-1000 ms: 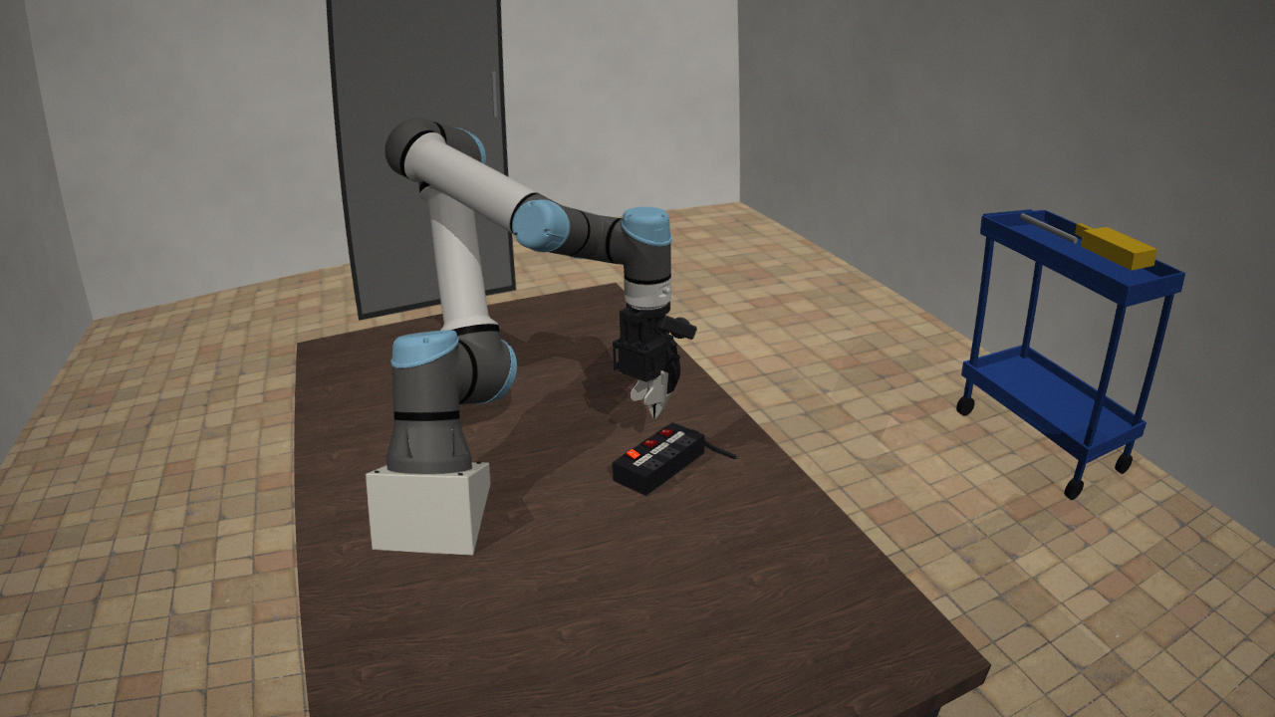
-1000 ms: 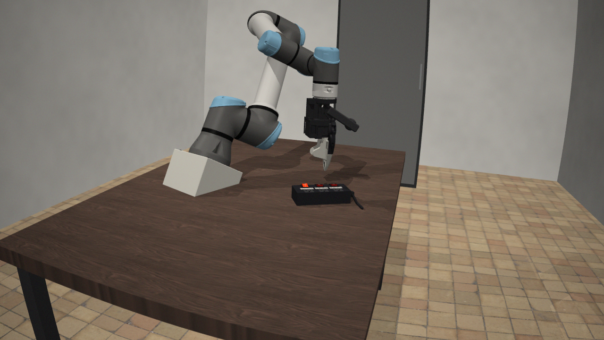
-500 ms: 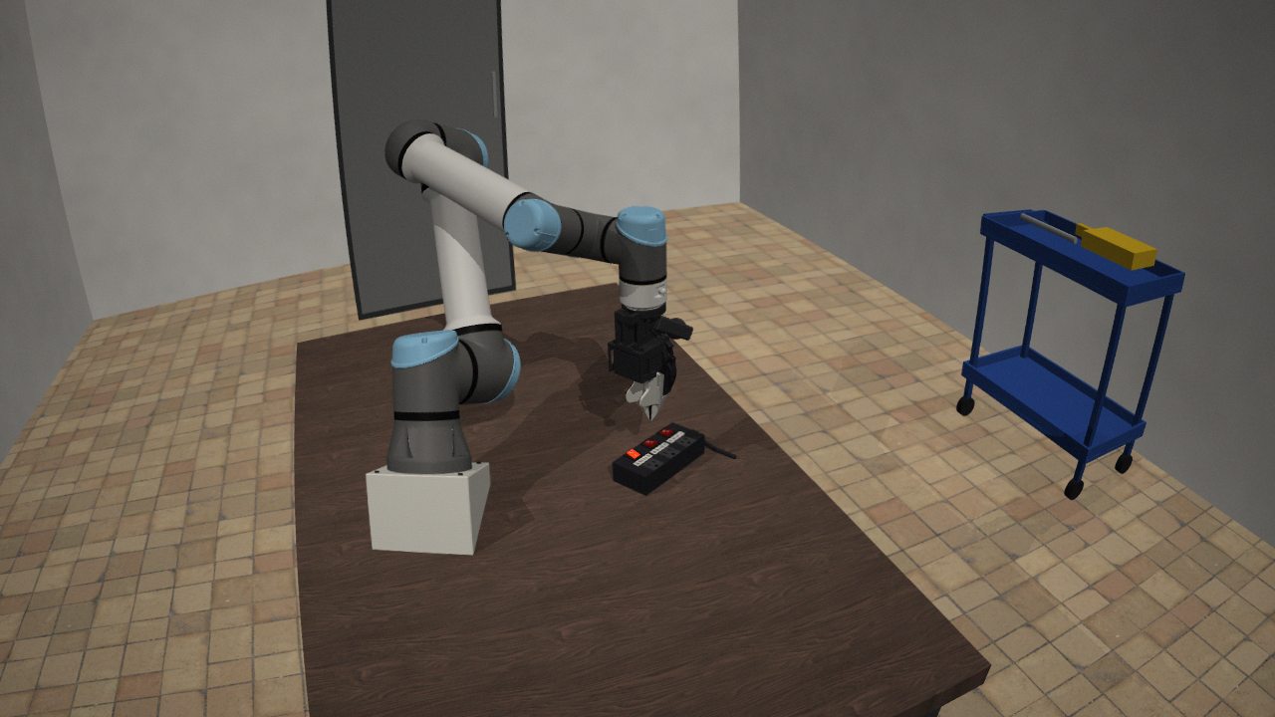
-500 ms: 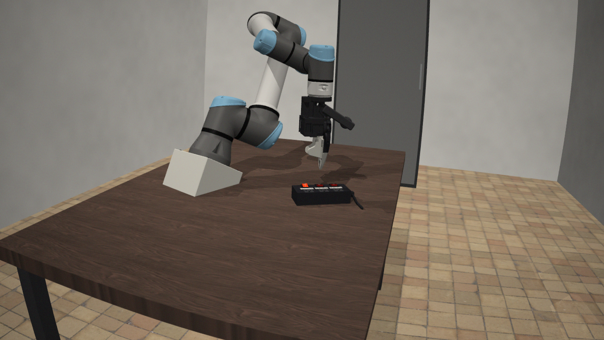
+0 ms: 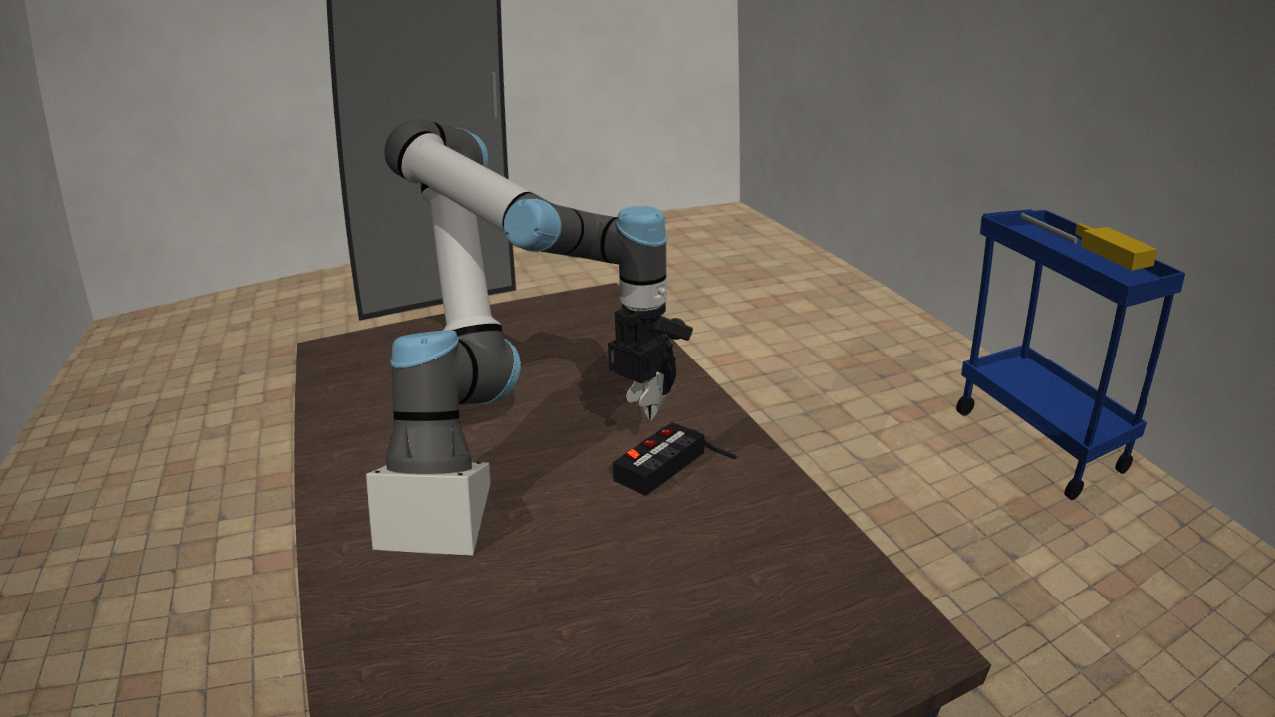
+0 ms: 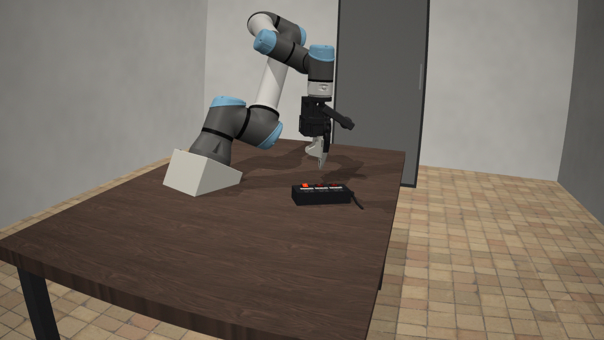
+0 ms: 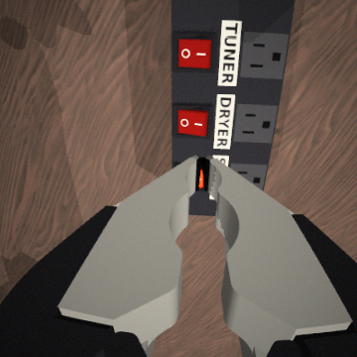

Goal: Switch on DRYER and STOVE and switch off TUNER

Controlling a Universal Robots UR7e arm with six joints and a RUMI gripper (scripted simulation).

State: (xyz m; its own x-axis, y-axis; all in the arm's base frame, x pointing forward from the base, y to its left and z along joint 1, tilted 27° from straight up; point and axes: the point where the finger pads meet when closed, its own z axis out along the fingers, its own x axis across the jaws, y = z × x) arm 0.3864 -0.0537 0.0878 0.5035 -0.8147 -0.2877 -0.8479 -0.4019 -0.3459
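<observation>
A black power strip [image 5: 657, 457] lies face up on the dark wooden table; it also shows in the exterior view [image 6: 322, 194] and the wrist view [image 7: 228, 94]. Its TUNER switch [image 7: 194, 54] and DRYER switch [image 7: 192, 122] are dark red. The third switch [image 7: 201, 178] glows bright orange; my fingers mostly hide it and its label. My gripper [image 5: 651, 407] is shut and empty, and hangs above the strip, apart from it. In the wrist view its tips [image 7: 202, 166] sit over the third switch.
The arm's white base block [image 5: 427, 509] stands on the table to the left of the strip. The strip's cable [image 5: 720, 450] runs toward the table's right edge. A blue cart [image 5: 1065, 339] with a yellow tool [image 5: 1114, 245] stands on the floor to the right.
</observation>
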